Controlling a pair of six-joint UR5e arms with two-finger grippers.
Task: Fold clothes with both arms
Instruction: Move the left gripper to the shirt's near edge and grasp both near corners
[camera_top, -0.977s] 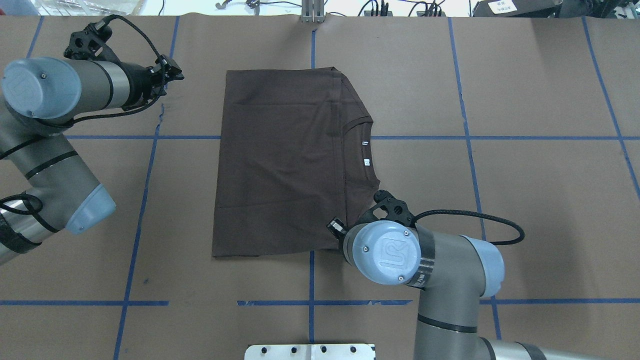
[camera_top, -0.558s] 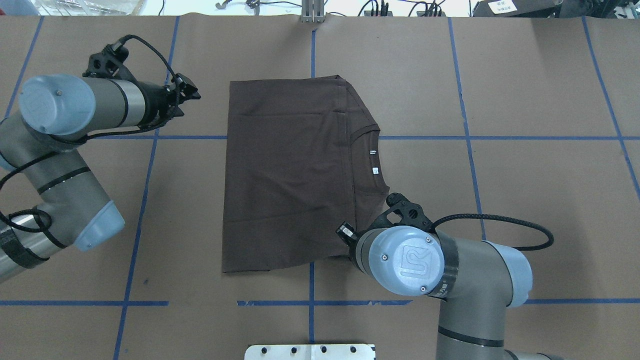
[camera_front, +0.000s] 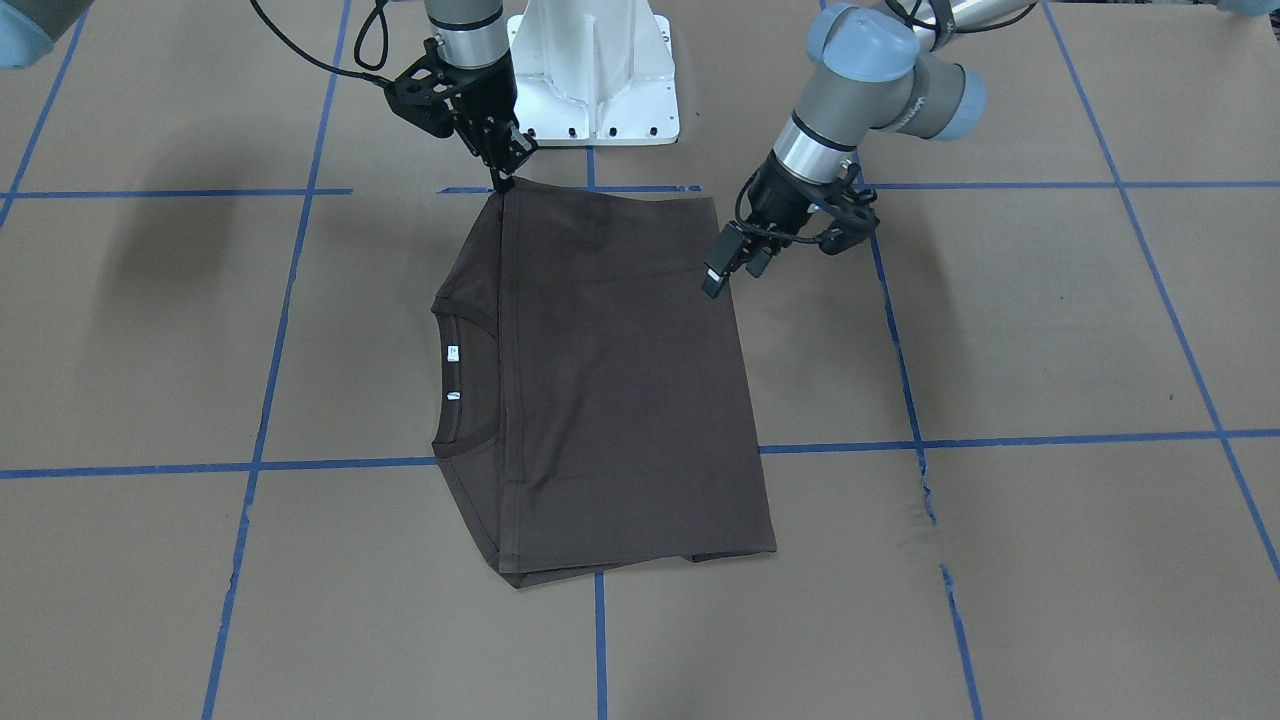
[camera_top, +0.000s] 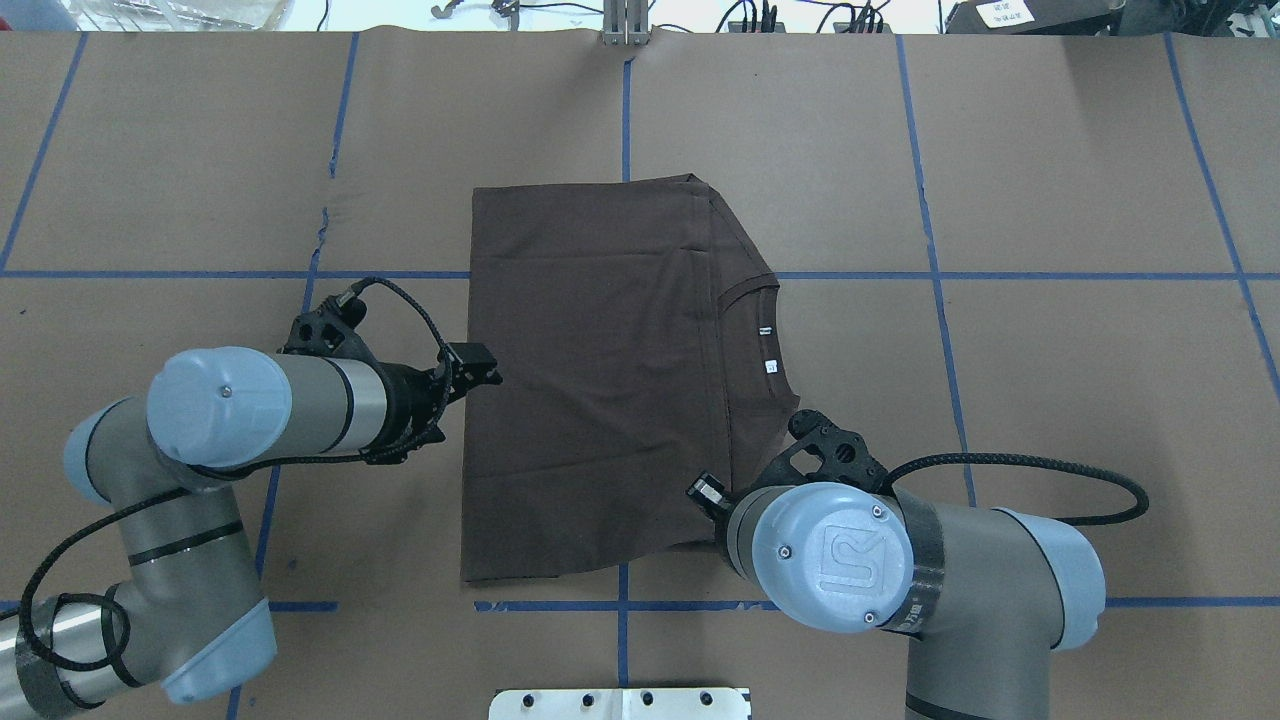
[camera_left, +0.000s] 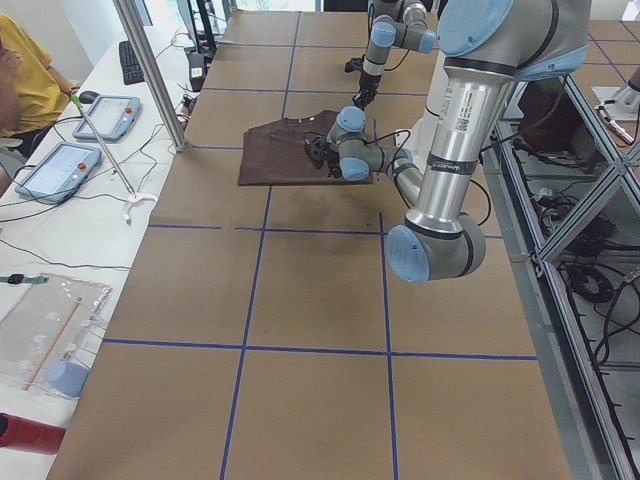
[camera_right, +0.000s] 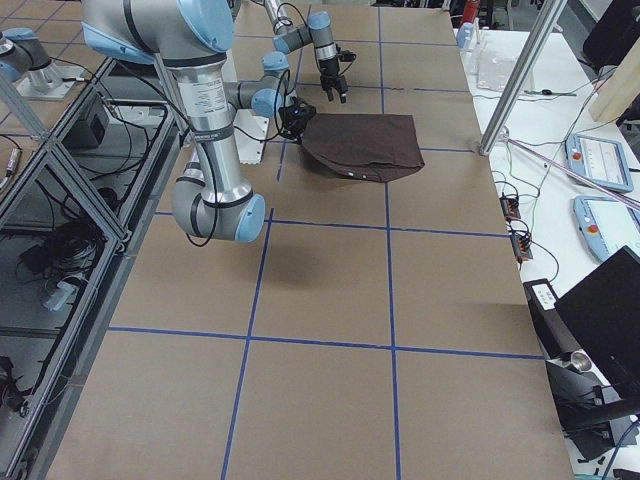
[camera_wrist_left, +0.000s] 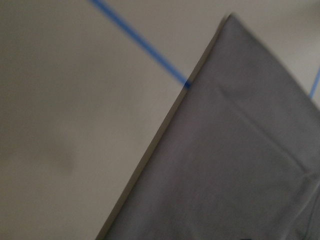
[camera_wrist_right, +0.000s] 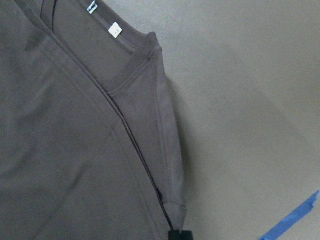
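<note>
left gripper (camera_front: 737, 268) has been swung in to the t-shirt's (camera_top: 600, 400) hem edge, fingers spread, nothing held. right gripper (camera_front: 503, 172) is pinched on the shoulder corner nearest the white pedestal (camera_front: 595, 70). side folds are judged done; the hem-to-collar fold is judged left.

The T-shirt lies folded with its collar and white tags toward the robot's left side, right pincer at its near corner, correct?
No. The T-shirt lies folded with its collar and white tags toward the robot's right side, as the overhead exterior view shows. The right pincer is indeed at its near corner.
</note>
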